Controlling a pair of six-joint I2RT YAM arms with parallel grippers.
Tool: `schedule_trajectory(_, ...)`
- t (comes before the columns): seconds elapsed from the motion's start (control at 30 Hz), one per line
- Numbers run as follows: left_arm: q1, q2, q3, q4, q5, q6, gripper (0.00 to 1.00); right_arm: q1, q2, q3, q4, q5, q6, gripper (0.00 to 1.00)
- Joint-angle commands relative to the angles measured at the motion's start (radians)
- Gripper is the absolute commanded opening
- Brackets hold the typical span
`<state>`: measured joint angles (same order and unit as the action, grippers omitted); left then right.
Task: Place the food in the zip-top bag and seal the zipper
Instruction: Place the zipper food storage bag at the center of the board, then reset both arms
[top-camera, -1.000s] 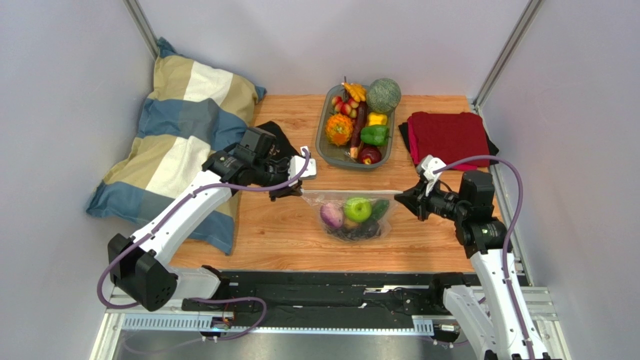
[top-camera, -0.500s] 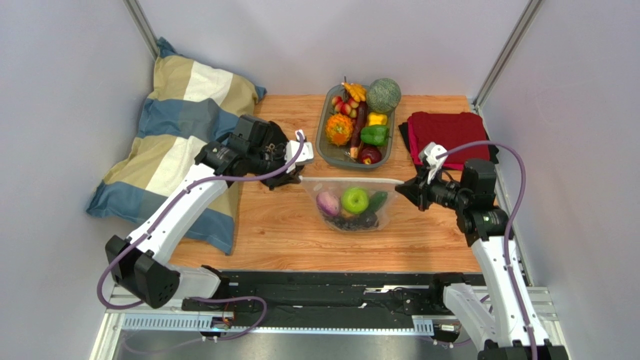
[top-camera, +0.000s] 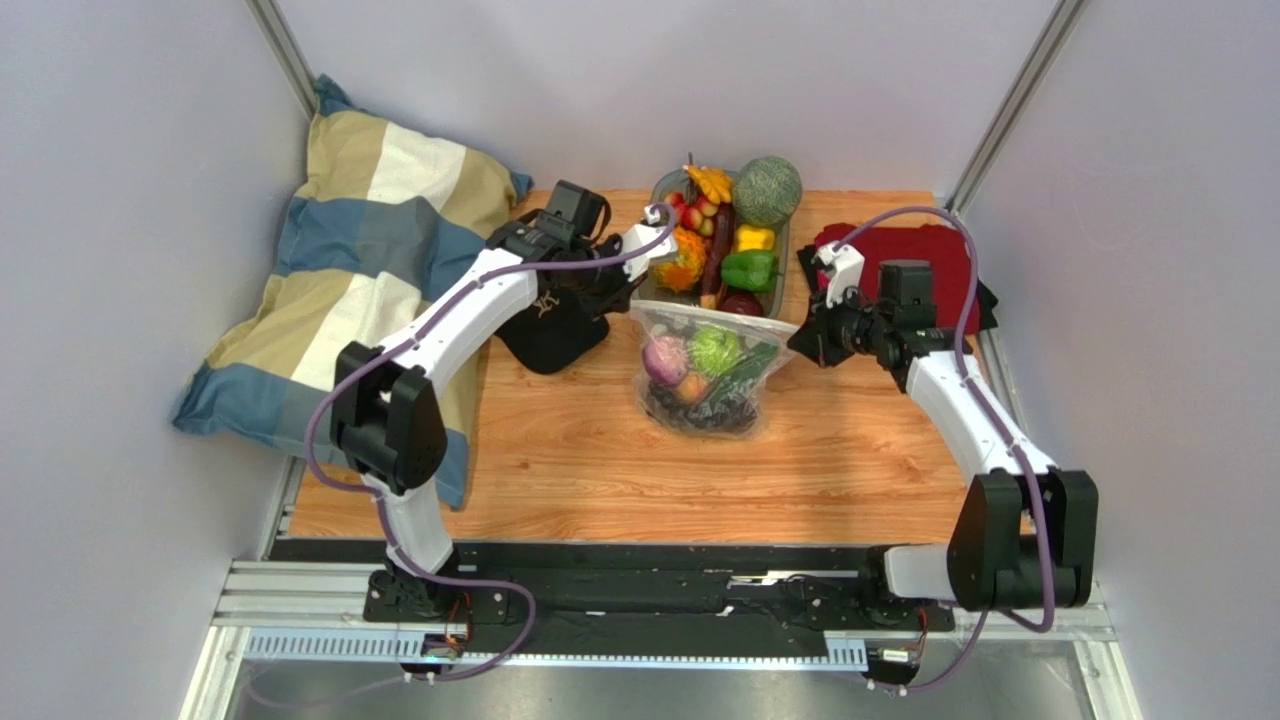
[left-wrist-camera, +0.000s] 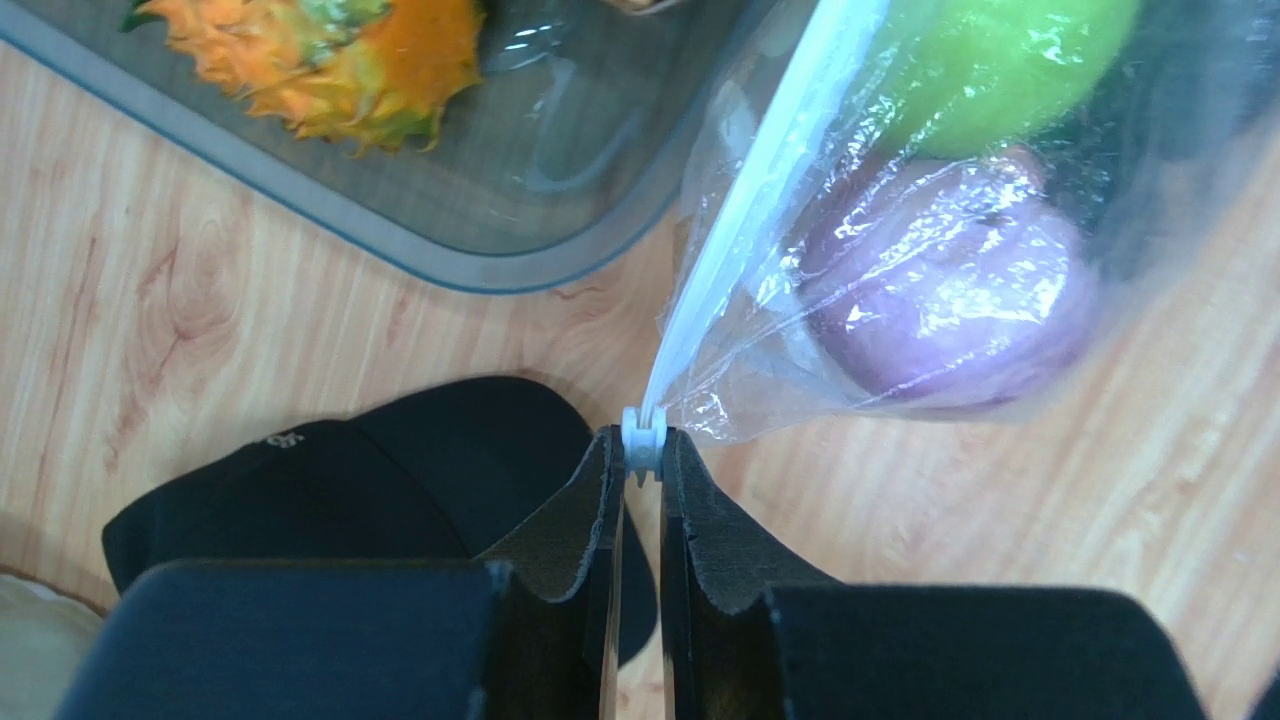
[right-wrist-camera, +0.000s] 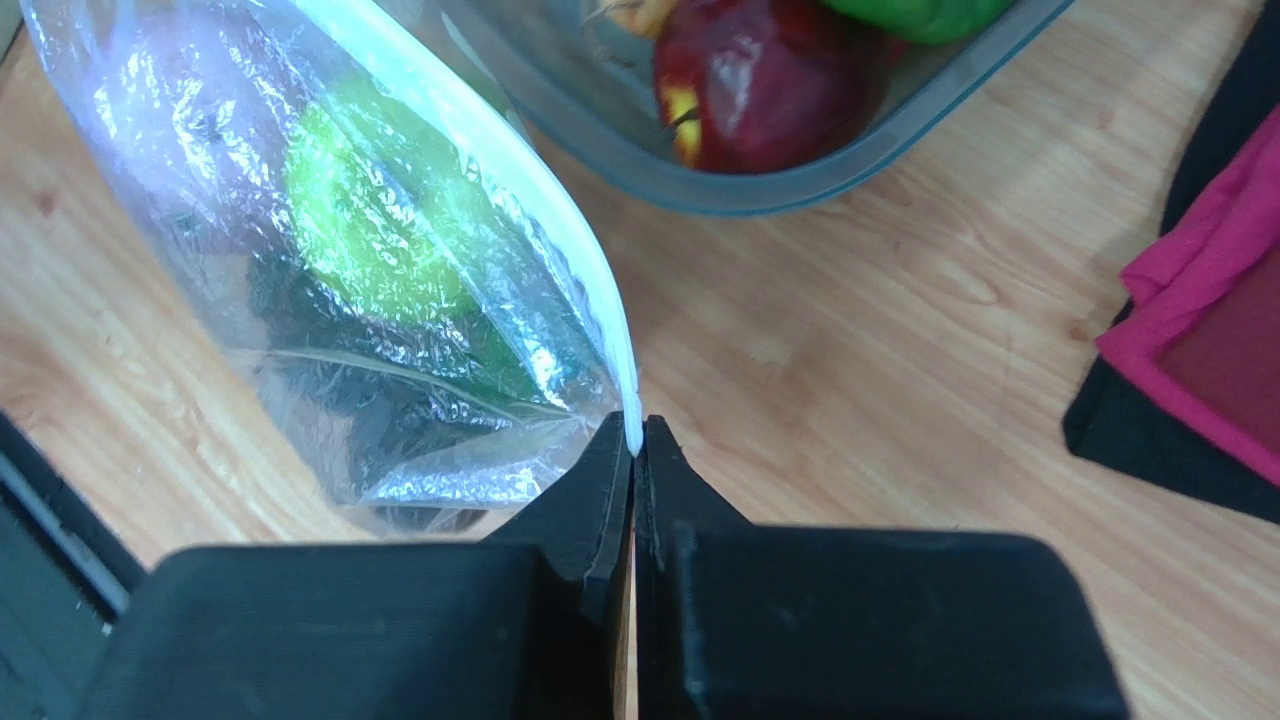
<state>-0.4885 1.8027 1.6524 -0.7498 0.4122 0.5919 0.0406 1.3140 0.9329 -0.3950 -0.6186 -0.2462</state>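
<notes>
Food (top-camera: 718, 351) is in the bag (top-camera: 706, 402); my left claw (left-wrist-camera: 642, 444) and right claw (right-wrist-camera: 633, 437) each pinch a zipper (left-wrist-camera: 751, 210) end, seal unconfirmed.

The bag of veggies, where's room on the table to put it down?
On the bare wood of the table between the zip-top bag and the near black rail. The back is crowded: grey tray, black cap, red cloth.

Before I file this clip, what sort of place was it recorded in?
Most likely a robot lab test cell, not a home: a wooden table boxed in by plain walls with metal posts, two arms bolted to a rail, and a tray of produce as props.
</notes>
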Motion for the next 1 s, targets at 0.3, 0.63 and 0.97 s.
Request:
schedule_trajectory(0.3,0.076,-0.06,0.067,0.087,0.008,-0.21,0.61,-0.011,0.022,0.176,-0.005,0.053,0.084,0.64)
schedule_trajectory(0.63,0.172,-0.348,0.007,0.026,0.151,-0.432,0.99,-0.031,-0.217,0.239,-0.137,0.069,0.165,0.86)
schedule_trajectory(0.97,0.39,-0.537,-0.066,-0.186,0.293,-0.529,0.99,-0.188,-0.364,0.221,-0.378,0.062,0.24,0.89)
